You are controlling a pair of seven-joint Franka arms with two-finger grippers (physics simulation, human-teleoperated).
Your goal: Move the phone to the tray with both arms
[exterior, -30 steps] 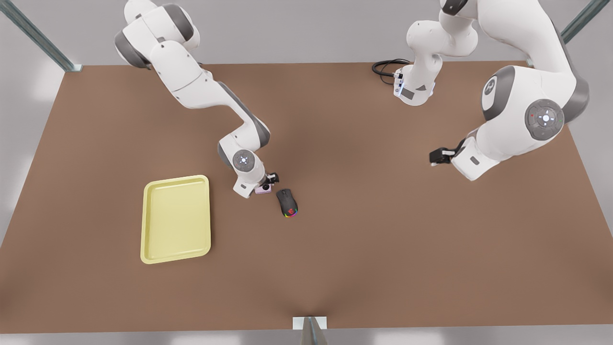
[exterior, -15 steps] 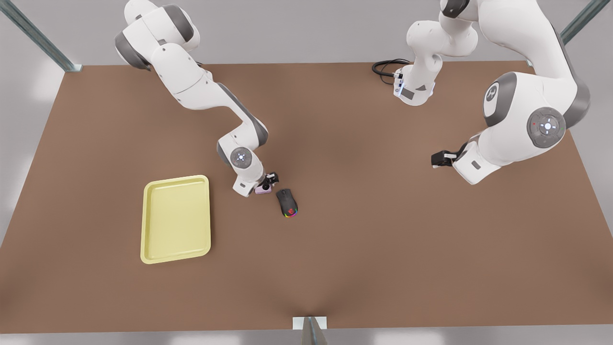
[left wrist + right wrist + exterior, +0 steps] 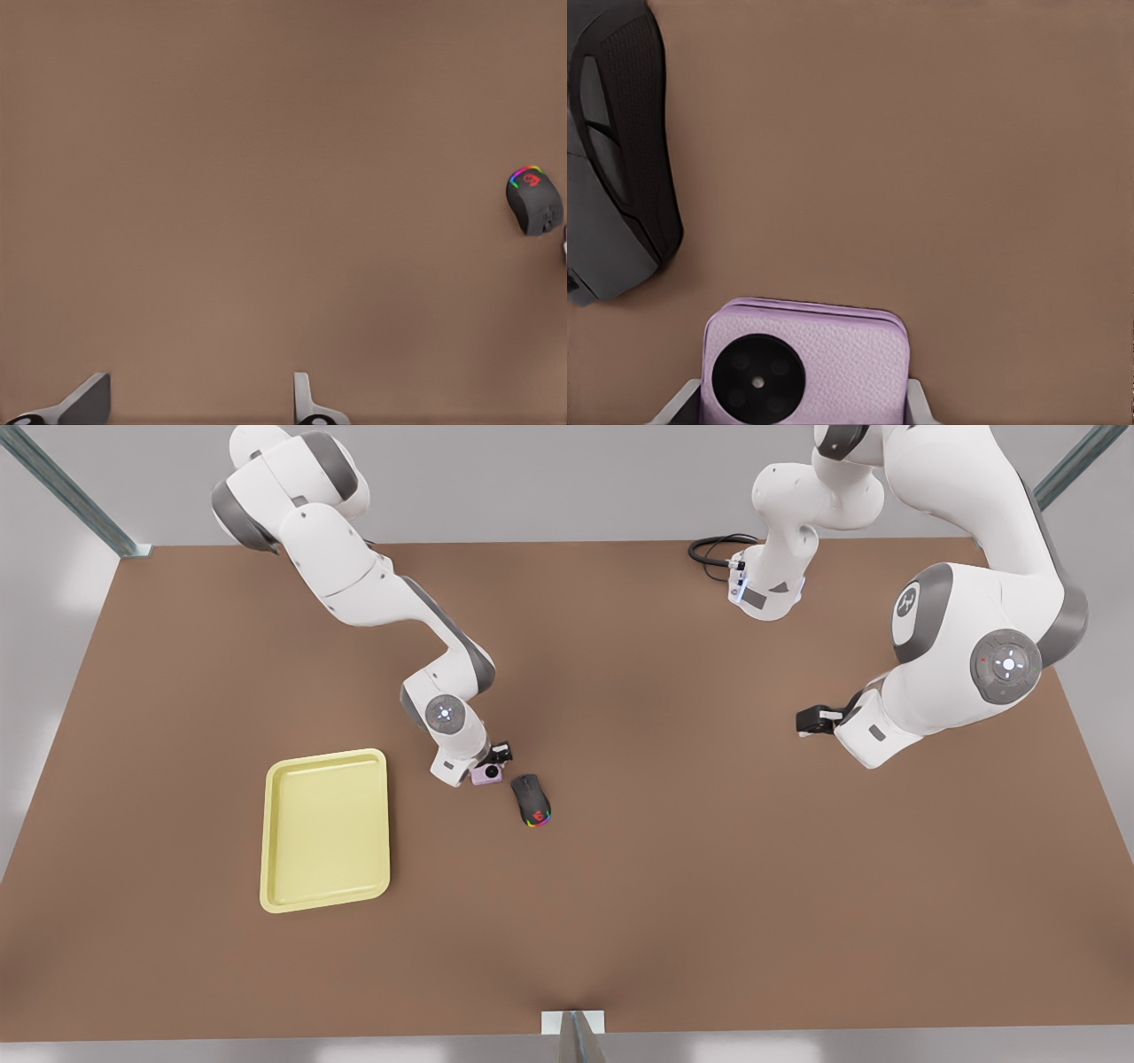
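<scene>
The right pincer (image 3: 493, 766) grips the phone (image 3: 804, 363) near the mouse (image 3: 531, 800) on the table (image 3: 709, 868), so lift cleanly toward the tray (image 3: 326, 830); the left pincer (image 3: 811, 718) waits, fingers wide.

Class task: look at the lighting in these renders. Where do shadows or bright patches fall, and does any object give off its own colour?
Front view: soft light, a faint dark band down the middle of the table; pale patches outside it. Front and left wrist views: the mouse shows a rainbow-lit edge. Right wrist view: even light on the phone, no glare.
</scene>
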